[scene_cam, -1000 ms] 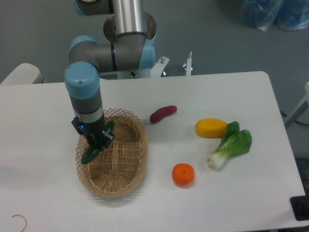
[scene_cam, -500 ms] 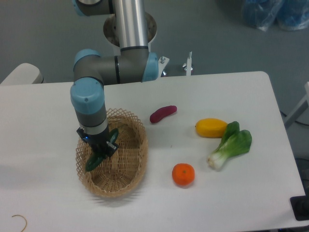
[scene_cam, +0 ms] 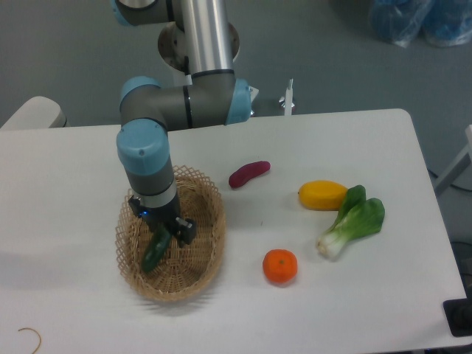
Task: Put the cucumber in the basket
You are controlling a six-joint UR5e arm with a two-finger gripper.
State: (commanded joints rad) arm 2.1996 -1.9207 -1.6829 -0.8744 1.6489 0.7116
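The dark green cucumber [scene_cam: 155, 250] lies tilted inside the tan wicker basket [scene_cam: 200, 274] at the left of the white table. My gripper [scene_cam: 167, 231] hangs straight down into the basket, its fingers at the cucumber's upper end. The fingers have opened and let go of the cucumber, and its lower end points toward the basket's front left. I cannot tell whether the cucumber rests on the basket floor.
A purple-red sweet potato [scene_cam: 248, 173] lies right of the basket. A yellow fruit [scene_cam: 322, 195], a bok choy [scene_cam: 354, 220] and an orange [scene_cam: 280, 266] lie further right. A thin cord loop [scene_cam: 30, 338] lies at the front left table corner.
The gripper has moved right and deeper into the basket with the cucumber. The cucumber went from over the basket's left half to inside the basket.
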